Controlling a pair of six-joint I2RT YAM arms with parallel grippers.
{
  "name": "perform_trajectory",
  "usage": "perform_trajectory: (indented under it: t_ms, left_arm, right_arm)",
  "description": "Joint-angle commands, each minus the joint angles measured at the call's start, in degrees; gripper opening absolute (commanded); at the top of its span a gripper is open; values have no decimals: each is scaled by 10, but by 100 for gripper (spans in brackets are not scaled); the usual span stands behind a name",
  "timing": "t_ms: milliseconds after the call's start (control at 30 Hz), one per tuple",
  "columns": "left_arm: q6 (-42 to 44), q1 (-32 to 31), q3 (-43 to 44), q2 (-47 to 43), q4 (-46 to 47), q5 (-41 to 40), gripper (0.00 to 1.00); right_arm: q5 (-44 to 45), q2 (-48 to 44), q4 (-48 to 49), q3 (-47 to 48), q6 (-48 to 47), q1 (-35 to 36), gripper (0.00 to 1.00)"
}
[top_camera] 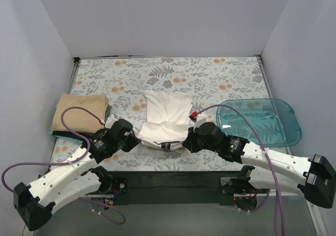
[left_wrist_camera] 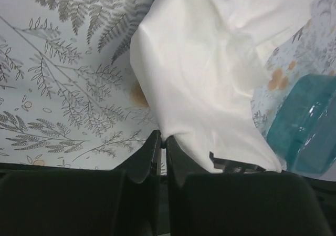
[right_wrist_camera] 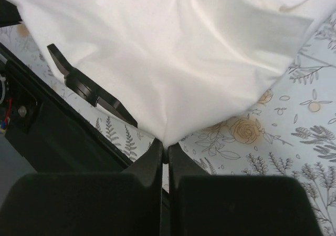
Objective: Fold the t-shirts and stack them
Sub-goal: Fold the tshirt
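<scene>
White t-shirt (top_camera: 165, 112) pinched in both grippers (left_wrist_camera: 161, 142) (right_wrist_camera: 165, 151)

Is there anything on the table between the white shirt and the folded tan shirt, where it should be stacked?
No object lies between the white shirt and the tan shirt; only the left tool, shut on the white shirt, is near.

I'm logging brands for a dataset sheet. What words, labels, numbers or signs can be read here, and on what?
None can be read.
The white t-shirt, the tan t-shirt, the blue tub and the floral table cover show no lettering.
A small dark mark at the white t-shirt's near hem is too small to tell.
</scene>
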Motion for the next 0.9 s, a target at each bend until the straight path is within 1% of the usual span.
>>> perform_trajectory:
  t_ms: [0,67,100,133,167,267,367,467,500,533,667,700,767,800,867]
  left_arm:
    - [10,-1,92,61,3,-84,0]
    - [29,-1,126,90,4,-124,0]
    - [30,-1,156,107,1,-144,0]
    - [33,1,173,133,-1,-157,0]
    - [39,3,188,148,-1,-175,0]
    - [75,17,234,194,31,-182,0]
    - [113,54,276,236,60,-171,0]
    - [162,105,303,277,104,-107,0]
    - [173,114,308,288,117,-106,0]
    - [181,129,315,297,129,-90,0]
    - [220,146,370,362,156,-71,0]
    - [226,149,394,391,158,-67,0]
    - [244,158,433,420,157,-53,0]
    - [246,161,444,452,152,-49,0]
    - [254,171,467,478,149,-45,0]
  right_arm:
    - [53,-1,-43,58,-33,-22,1]
    - [36,7,-45,86,-51,-52,1]
    - [23,18,-47,98,-81,-65,1]
    - [-3,23,-48,109,-92,-77,1]
    - [-13,35,-49,130,-102,-101,1]
    - [-47,58,-51,170,-127,-143,1]
    - [-87,84,-51,198,-145,-185,1]
    - [-138,114,-51,240,-162,-224,1]
    - [-138,122,-52,240,-166,-232,1]
    - [-157,130,-51,253,-170,-241,1]
    - [-196,179,-52,292,-188,-286,1]
    - [-202,187,-51,299,-192,-292,1]
    - [-212,213,-51,322,-195,-308,1]
    - [-224,222,-52,331,-197,-314,1]
    - [-236,251,-51,354,-200,-333,1]
